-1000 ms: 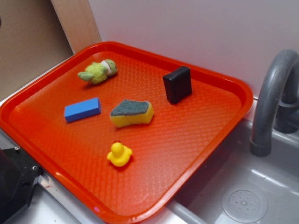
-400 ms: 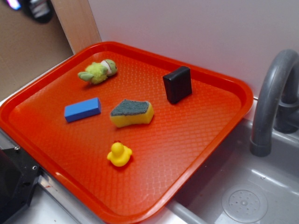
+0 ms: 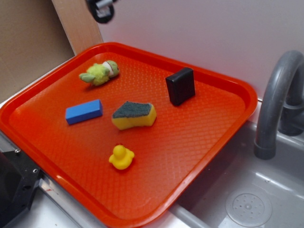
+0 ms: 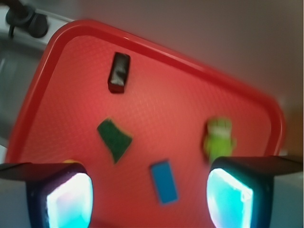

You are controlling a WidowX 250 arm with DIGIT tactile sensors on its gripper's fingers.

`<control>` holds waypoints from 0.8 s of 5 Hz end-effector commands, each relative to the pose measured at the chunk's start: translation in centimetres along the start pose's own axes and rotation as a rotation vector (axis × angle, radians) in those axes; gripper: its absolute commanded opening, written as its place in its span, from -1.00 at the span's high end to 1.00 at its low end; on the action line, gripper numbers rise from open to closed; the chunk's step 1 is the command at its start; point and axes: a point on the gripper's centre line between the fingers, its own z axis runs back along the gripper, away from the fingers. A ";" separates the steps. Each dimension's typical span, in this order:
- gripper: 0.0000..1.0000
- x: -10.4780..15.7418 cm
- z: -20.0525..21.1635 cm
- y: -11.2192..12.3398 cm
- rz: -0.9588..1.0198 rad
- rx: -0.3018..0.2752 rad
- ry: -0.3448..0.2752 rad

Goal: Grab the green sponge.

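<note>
Currently I'm approaching: my hand [image 4: 149,190] hangs spread and empty high above the tray [image 3: 228,80]; next I must descend onto the green sponge [image 3: 134,115].

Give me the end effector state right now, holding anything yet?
End effector: open and empty, fingers spread wide, high above the red tray. Green sponge lies untouched on the tray.
</note>
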 end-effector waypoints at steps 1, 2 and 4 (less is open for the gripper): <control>-1.00 0.0 -1.3 -3.6 -0.525 0.030 -0.079; -1.00 -1.5 -2.9 -4.6 -0.637 -0.046 -0.113; -1.00 -1.0 -7.8 -4.5 -0.448 -0.022 -0.156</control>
